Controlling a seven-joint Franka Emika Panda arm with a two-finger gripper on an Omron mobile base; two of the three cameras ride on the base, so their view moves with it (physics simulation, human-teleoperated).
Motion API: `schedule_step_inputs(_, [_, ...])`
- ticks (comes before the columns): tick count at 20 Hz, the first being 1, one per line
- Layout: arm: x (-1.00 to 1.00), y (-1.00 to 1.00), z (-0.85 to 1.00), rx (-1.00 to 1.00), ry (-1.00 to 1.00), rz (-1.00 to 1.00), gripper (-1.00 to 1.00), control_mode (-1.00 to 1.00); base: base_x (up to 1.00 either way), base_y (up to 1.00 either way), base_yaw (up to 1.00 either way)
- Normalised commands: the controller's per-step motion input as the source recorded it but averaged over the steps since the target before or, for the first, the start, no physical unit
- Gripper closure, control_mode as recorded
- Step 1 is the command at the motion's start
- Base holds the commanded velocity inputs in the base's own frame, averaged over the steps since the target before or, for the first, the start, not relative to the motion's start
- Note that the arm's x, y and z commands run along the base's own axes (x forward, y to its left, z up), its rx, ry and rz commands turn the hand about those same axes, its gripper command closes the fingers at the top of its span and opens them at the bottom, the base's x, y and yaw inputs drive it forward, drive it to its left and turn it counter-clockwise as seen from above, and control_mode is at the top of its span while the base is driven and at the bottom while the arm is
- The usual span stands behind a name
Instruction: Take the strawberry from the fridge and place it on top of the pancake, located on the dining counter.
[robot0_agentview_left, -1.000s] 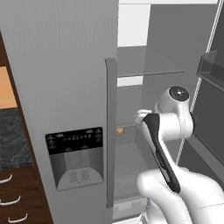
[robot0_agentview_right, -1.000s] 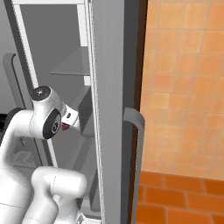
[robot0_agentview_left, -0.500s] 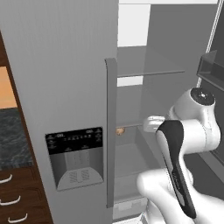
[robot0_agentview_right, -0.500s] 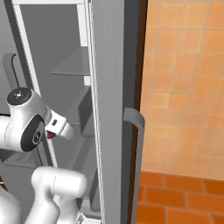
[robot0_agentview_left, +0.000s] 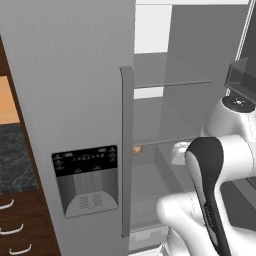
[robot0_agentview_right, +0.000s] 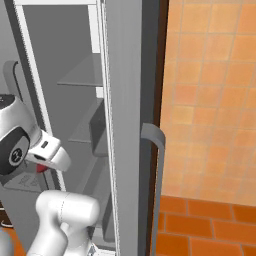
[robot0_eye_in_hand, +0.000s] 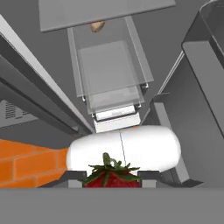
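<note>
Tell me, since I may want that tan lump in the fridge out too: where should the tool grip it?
Probably across the middle of the lump, coming straight in through the open front of the fridge. It is small and roundish, and sits near the middle of the shelf, with free space on both sides.

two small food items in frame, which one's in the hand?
The red strawberry with green leaves, pinched in the shut hand. The other, a tan-orange lump, sits apart on a shelf inside the fridge, untouched.
</note>
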Motion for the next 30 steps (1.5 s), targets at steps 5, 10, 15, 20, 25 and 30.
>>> schedule_step_inputs(5, [-0.21, -0.19, -0.16, 0.0, -0.03, -0.03, 1.0, -1.0, 0.0, 0.0, 0.0])
schedule_step_inputs(10, [0.0, 0.0, 0.0, 0.0, 0.0, 0.0, 1.0, -1.0, 0.0, 0.0, 0.0])
schedule_step_inputs(15, [-0.1, 0.0, 0.0, 0.0, 0.0, 0.0, 1.0, 1.0, -0.47, 0.18, 0.0])
schedule_step_inputs(20, [0.0, 0.0, 0.0, 0.0, 0.0, 0.0, 1.0, 1.0, -0.98, 0.56, -0.06])
schedule_step_inputs(25, [0.0, 0.0, 0.0, 0.0, 0.0, 0.0, 1.0, 1.0, -0.99, 0.53, -0.37])
schedule_step_inputs(30, [0.0, 0.0, 0.0, 0.0, 0.0, 0.0, 1.0, 1.0, -0.85, 0.25, -0.73])
